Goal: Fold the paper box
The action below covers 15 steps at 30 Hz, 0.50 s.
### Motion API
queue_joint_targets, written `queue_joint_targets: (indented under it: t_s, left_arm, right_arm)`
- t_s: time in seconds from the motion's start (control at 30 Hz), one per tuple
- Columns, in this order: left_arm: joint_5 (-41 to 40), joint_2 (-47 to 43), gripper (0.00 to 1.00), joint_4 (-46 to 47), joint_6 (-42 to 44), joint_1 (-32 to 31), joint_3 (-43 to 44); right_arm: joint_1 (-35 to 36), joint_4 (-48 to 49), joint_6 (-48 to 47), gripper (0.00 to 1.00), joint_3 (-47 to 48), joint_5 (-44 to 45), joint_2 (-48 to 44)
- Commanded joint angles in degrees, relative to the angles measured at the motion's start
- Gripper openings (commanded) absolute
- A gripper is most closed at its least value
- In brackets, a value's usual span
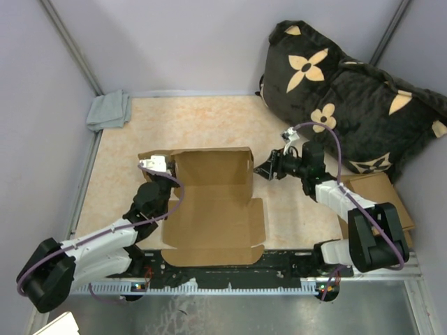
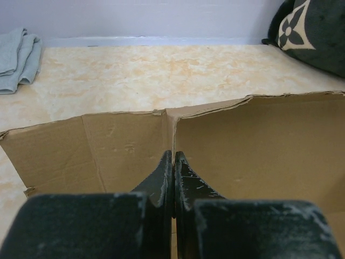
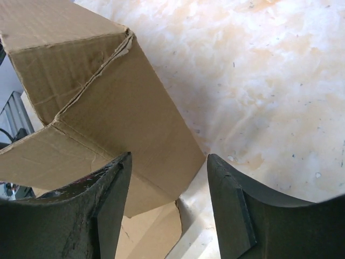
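Jaws check: left jaws pressed together at the paper box (image 1: 216,209) upper-left corner; right jaws apart centre-right, so that unsupported side wall could flop down.

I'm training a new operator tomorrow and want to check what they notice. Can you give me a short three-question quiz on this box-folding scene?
1. True or false: the left tool is shut and points at an upright wall of the paper box.
2. What lies in the far left corner of the table? A) a folded grey cloth B) a red cup C) a roll of tape
3. Fill in: the right tool, near the box's right rear corner, stands ___.
Key: 1 true; 2 A; 3 open.
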Motion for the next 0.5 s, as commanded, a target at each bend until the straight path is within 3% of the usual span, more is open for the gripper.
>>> queue_joint_targets:
  t_s: [0.0,0.47]
  left_arm:
    - [1.57,-2.34,0.00,5.82,0.64,-0.52,-4.36]
    - [2.69,-2.25,0.00,16.51,3.18,-1.28,-12.13]
  right_arm:
    - [0.63,2.96,-1.75,0.60,0.55,-1.80,-3.16]
    - [4.95,1.56,-3.46,0.63,-2.40,-0.70,-8.04]
